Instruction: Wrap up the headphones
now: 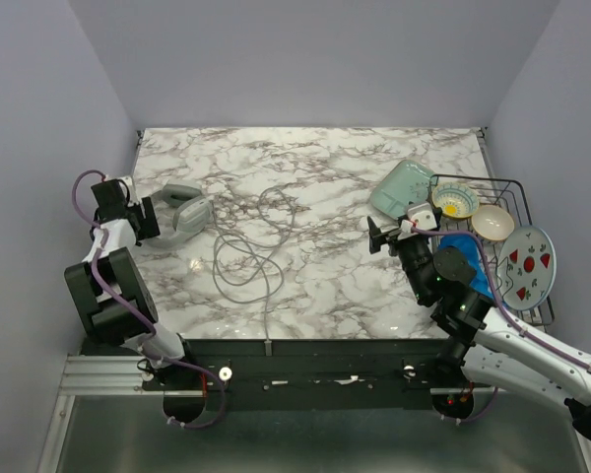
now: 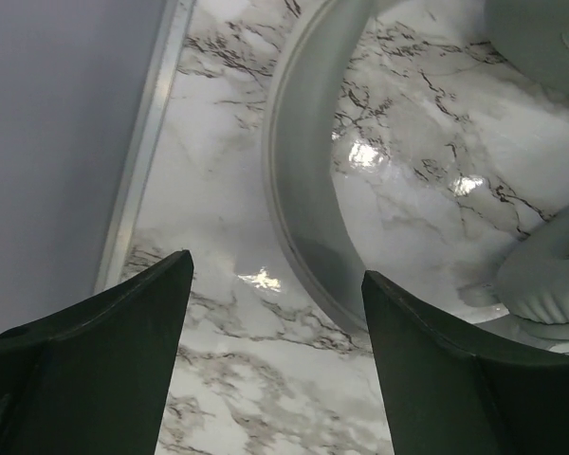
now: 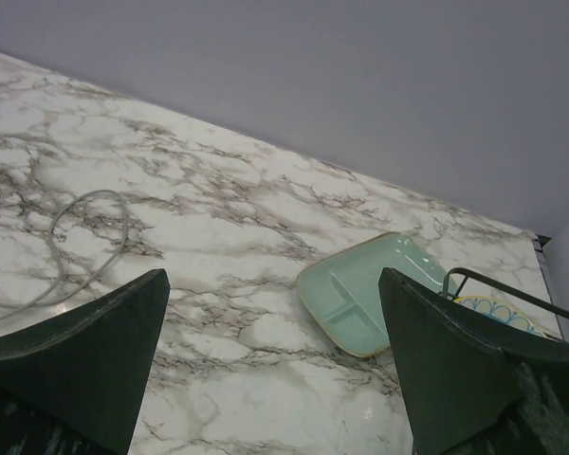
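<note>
The left pincer [image 1: 150, 219] sits at the worktop's [image 1: 325, 163] left edge. Its two dark, wedge-shaped fingers [image 2: 123, 322] are spread wide and grip nothing. The worktop is glossy white with grey marble veining.

The headphones [image 1: 184, 209] lie flat just beside this pincer, on the left side of the worktop. They are pale grey, smooth and matt. In the left wrist view the curved headband [image 2: 299, 190] arcs across just ahead of the fingertips, and a ribbed oval earcup [image 2: 550, 280] is at the right edge. Their long axis runs roughly left to right, headband toward the pincer and earcups toward the worktop's middle.

The thin grey cable [image 1: 251, 246] sprawls rightward in loose loops. Its tail runs straight to the near edge.

Further right, the right pincer [image 1: 374, 236] hangs above the worktop, fingers parted and empty. Beyond it lies a mint-green, square, compartmented plate [image 1: 404, 187] beside a black wire rack [image 1: 517, 187] holding bowls and a round patterned plate.
</note>
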You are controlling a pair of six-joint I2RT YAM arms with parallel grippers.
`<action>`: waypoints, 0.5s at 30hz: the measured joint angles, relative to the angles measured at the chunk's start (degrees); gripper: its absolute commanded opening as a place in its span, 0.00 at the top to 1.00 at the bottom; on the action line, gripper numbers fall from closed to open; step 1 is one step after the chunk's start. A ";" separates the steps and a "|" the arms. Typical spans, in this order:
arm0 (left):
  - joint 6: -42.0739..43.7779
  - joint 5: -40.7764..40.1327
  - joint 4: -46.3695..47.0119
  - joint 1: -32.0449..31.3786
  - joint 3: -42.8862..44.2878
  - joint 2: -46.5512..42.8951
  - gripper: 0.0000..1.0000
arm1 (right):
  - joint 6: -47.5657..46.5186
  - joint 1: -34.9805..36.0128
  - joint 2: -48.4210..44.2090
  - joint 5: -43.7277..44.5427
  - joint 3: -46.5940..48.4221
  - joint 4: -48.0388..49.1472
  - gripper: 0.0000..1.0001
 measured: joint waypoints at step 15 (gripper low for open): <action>-1.16 -0.55 -1.18 -1.05 6.88 13.79 1.00 | 0.00 0.00 0.00 -1.99 0.00 -0.02 0.00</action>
